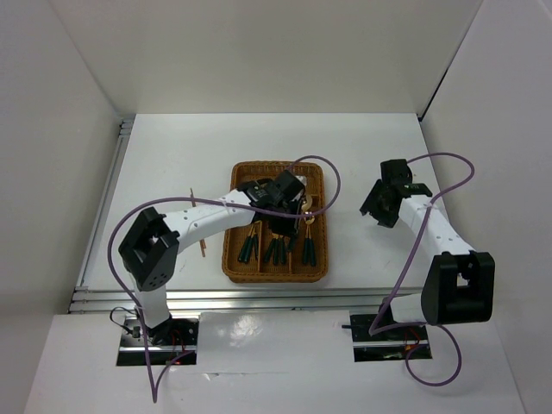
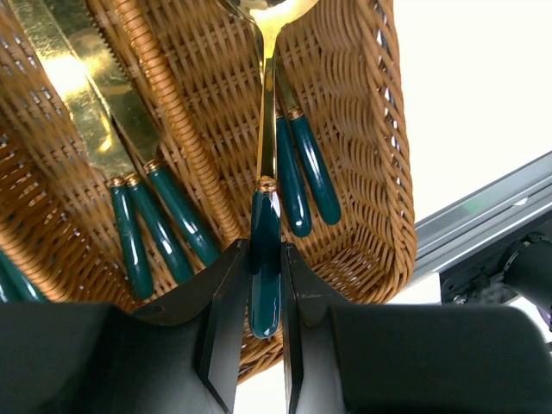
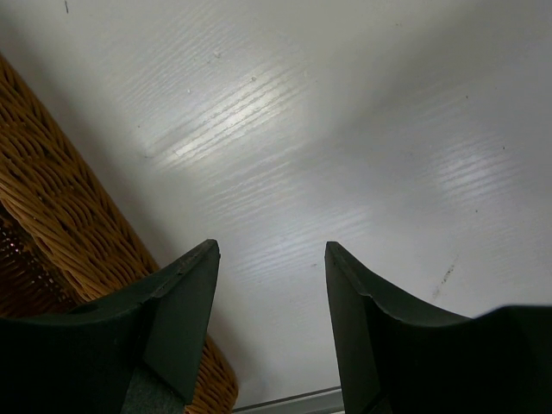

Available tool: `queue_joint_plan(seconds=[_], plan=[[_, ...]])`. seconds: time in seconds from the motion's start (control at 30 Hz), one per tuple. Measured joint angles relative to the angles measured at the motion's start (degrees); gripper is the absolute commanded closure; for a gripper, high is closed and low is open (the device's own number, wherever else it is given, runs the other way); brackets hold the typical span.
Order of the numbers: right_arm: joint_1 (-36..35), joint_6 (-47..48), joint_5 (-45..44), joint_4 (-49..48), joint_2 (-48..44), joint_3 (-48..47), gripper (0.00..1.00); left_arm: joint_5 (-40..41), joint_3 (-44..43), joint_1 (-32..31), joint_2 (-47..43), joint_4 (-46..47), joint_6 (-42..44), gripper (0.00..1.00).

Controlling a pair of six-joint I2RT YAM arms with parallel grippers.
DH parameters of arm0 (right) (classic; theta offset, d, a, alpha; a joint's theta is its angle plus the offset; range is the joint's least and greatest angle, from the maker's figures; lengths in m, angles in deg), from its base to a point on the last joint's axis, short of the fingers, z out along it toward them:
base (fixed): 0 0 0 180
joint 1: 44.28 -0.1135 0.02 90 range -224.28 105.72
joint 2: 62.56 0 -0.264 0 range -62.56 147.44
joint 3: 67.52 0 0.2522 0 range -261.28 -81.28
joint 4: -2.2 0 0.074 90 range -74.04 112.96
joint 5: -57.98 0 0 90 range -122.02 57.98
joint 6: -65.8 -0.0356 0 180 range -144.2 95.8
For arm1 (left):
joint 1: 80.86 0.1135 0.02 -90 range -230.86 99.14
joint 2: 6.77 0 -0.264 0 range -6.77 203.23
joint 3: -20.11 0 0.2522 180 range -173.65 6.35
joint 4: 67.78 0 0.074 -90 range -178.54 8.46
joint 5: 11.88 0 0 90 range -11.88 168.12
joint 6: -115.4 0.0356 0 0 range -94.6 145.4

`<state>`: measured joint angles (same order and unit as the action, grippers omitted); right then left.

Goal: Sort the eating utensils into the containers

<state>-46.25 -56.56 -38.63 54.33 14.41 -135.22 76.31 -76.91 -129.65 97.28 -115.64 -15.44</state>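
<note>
Clerk: Left gripper point(image 2: 265, 269), state of jaws?

Checker: Drawn in to a narrow gap and clamped on 1 spoon point(image 2: 266, 129). Flat black fingers point(image 2: 226, 302) press both sides of its glossy teal-green handle. In the wrist view the handle's rounded end pokes out toward 6 o'clock and the slim gold stem runs to 12 o'clock. The bowl is cut off at the frame edge.

Clerk: Location of that spoon?

Checker: Over the wicker tray point(image 2: 371, 129), in line with the long slot on its 3 o'clock side. Whether the bowl touches the weave cannot be told.

Clerk: Contents of that slot?

Checker: 2 teal-handled utensils point(image 2: 304, 177) lying flat just beside the held spoon, heads hidden behind it. Across a rope-like woven divider point(image 2: 172, 112), the next slot holds knives point(image 2: 86, 103): gold blades, 1 serrated, and teal handles with gold collars.

Clerk: Tray, material and shape?

Checker: Tan-brown wicker, tightly woven, rectangular with rounded corners. It sits on a smooth white table point(image 1: 172, 155) with faint streaked grain.

Clerk: Right gripper point(image 3: 272, 285)?

Checker: Jaws part open, nothing between them. It hangs over bare table at the tray's 3 o'clock, with a tray corner showing at 9 o'clock in its wrist view.

Clerk: Chopsticks point(image 1: 204, 247)?

Checker: Thin, reddish-brown, on the table at the tray's 9 o'clock, mostly hidden under the left arm. Count cannot be told.
</note>
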Motion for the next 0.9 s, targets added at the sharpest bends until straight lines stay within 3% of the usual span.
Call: queue_joint_plan(seconds=[0.9], plan=[[0.0,0.11,2.56,-0.26,0.0,0.85,0.4,2.45,4.11,-3.06,5.25,8.2,-8.83,0.71]])
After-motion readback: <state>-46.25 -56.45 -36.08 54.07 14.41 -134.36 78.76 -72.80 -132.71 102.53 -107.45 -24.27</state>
